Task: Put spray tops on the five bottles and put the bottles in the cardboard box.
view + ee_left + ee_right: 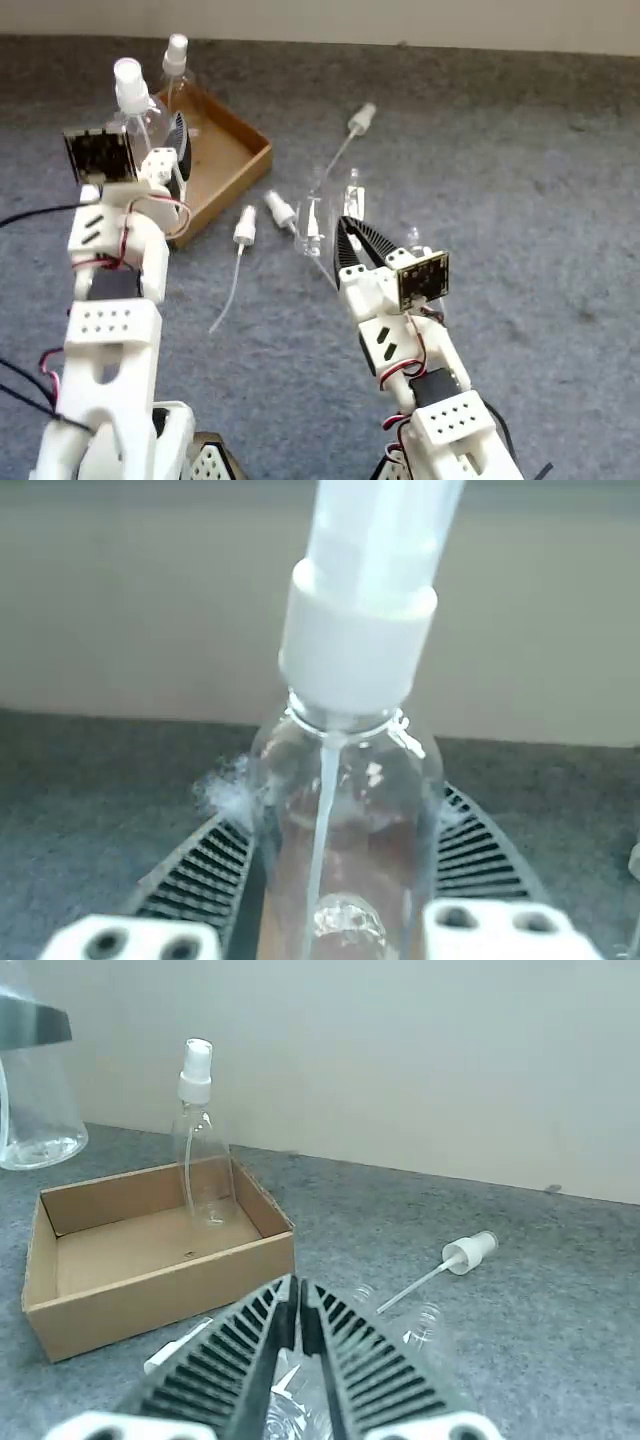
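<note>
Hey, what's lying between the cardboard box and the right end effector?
In the high view, going from the cardboard box: a long-tubed spray top, a second spray top, then a clear bottle lying beside the right end effector.

Grey carpeted table [520, 180]: cardboard box [236, 188], loose spray tops [245, 228], bottles [311, 222] lying.

white arms [110, 330], ribbed black claws [298, 1295]

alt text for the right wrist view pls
The right gripper, shut, hangs over clear bottles lying on grey carpet. Beyond it an open cardboard box holds one upright bottle fitted with a spray top; a loose spray top lies on the carpet nearby.
</note>
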